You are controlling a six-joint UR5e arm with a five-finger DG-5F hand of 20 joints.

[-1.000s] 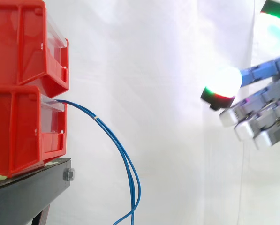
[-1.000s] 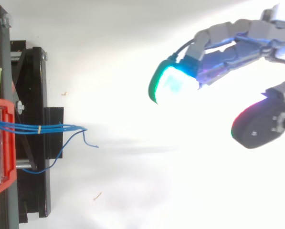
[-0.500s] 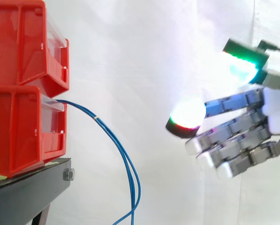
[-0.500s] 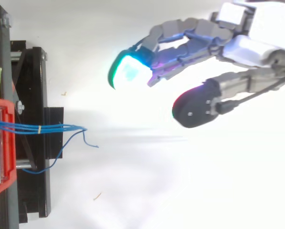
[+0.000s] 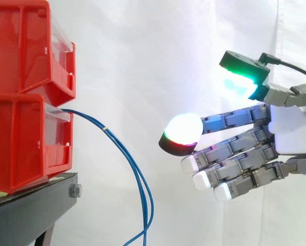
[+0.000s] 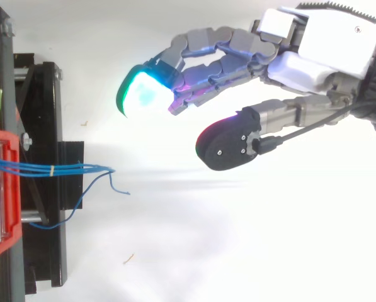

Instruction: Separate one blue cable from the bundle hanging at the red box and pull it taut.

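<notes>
Out in front of the fingertips, well apart from them, the bundle of blue cables point(image 5: 134, 177) hangs from the front of the lower red box point(image 5: 24, 143), and nothing is touching it. In the side view the strands leave the box lip, arc out toward the hand and drop away below finger level, running off the bottom edge. A small pale band point(image 6: 51, 170) ties them together close to the box. From above, the bundle reaches across the black stand point(image 6: 43, 251) toward the hand, and its loose ends splay apart past the stand's edge, one strand looping off to the side. The hand point(image 5: 291, 136) hovers in open air before the white curtain point(image 5: 158, 61), palm side-on, fingers stretched out toward the boxes and spread loosely, gripping nothing at all. The leading pad point(image 5: 183, 134) glows white with a red rim and points at the cables; the thumb pad point(image 5: 240, 77) shines green above the fingers. A second red box point(image 5: 24, 46) sits stacked on the lower one, farther from the hand than the cables.
</notes>
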